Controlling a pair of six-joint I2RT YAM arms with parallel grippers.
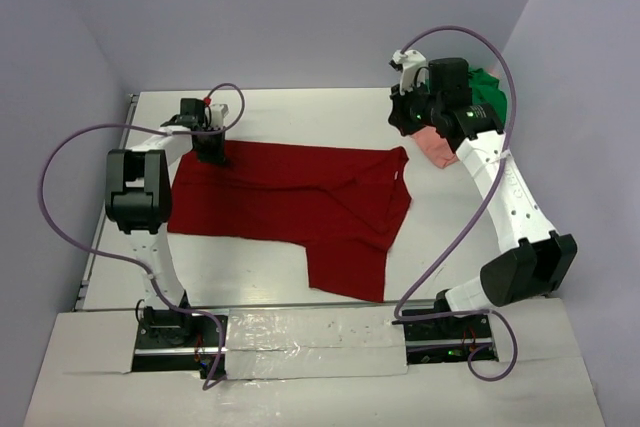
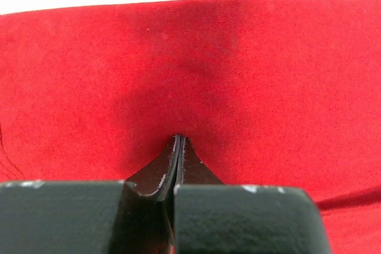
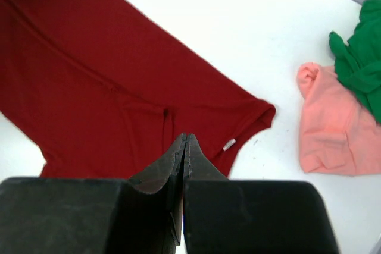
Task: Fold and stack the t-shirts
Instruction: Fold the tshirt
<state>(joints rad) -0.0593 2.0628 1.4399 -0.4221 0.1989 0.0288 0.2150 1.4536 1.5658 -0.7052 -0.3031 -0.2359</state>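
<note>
Centre of bench: red shirt flat, part-folded; left fingers pressed together on its far-left edge, possibly pinning cloth; right fingers pressed together, empty, raised near its right end. Far right: pink shirt, green shirt, kept clear of folding.

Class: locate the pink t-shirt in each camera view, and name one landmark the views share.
Top external: pink t-shirt upper right, partly behind the right arm.
Left wrist: not in it.
Right wrist: right side, beside the green t-shirt.
Shared landmark: dark red t-shirt, all three.
</note>
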